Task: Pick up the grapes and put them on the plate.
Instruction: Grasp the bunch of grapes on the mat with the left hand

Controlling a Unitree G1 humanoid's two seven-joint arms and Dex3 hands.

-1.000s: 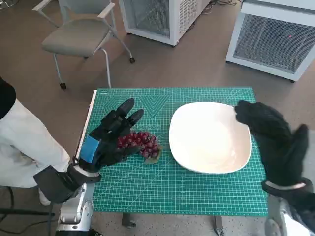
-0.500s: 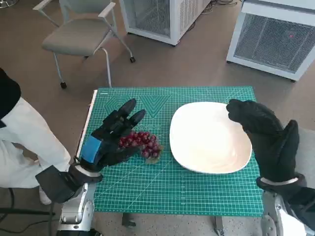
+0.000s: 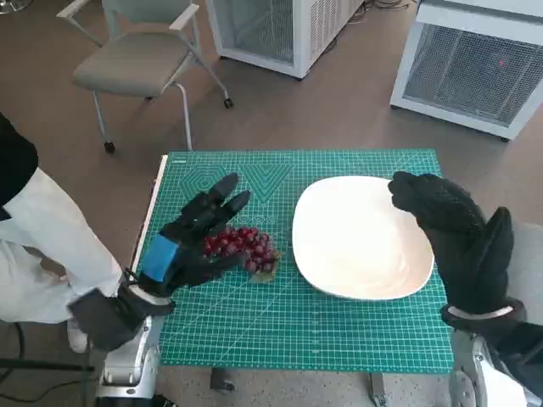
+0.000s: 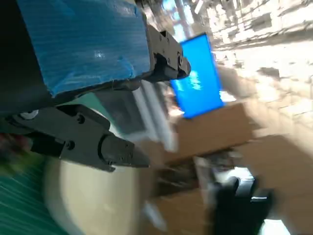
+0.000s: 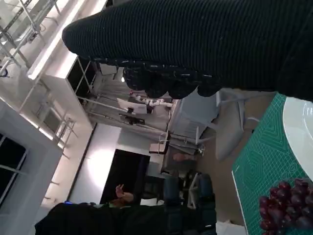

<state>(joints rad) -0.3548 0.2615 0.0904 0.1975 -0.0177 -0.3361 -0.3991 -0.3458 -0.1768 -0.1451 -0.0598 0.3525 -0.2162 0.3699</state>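
Small surface [image 3: 254, 339], top covered by a green gridded mat [image 3: 339, 331]. On the mat: white plate [image 3: 361, 242] right of centre, grapes [image 3: 242, 246] just left of it, not touching.

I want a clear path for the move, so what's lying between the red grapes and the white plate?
Nothing: in the head view only a narrow strip of bare green cutting mat separates the bunch of red grapes from the white oval plate.
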